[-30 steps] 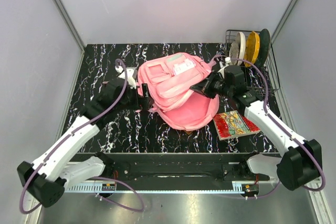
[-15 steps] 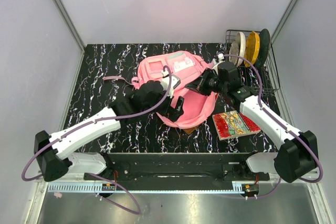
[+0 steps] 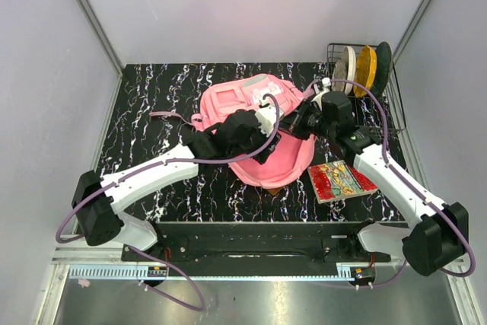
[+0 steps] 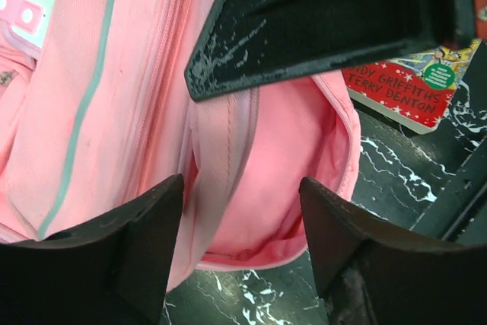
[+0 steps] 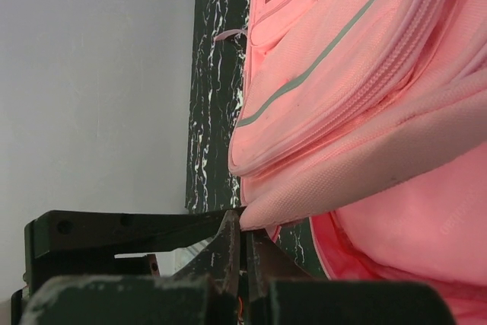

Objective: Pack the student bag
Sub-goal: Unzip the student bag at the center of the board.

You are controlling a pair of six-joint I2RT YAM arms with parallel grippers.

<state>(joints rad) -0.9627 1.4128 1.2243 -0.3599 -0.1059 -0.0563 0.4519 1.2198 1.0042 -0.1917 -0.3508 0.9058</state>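
Observation:
The pink student bag [image 3: 245,106] lies in the middle of the table with its main compartment gaping toward the near side. My right gripper [image 3: 295,129] is shut on the rim of the bag's front flap [image 5: 319,188] and holds it up off the back panel. My left gripper [image 3: 268,141] hangs over the opening, open, with the flap's rim between its fingers [image 4: 114,241]. In the left wrist view I look into the bag's pink lining [image 4: 289,150], and the right gripper's black finger crosses the top of that view. A mint stripe [image 4: 84,104] runs down the bag's front.
A red illustrated book [image 3: 340,180] lies flat to the right of the bag, and its corner shows as the book [image 4: 411,89] in the left wrist view. A wire dish rack [image 3: 365,74] with upright plates stands at the back right. A loose pink strap [image 3: 163,115] trails left.
My left arm has swung from the bag's left side to above its open mouth, and its jaws have narrowed a little. The right gripper has kept its hold on the flap.

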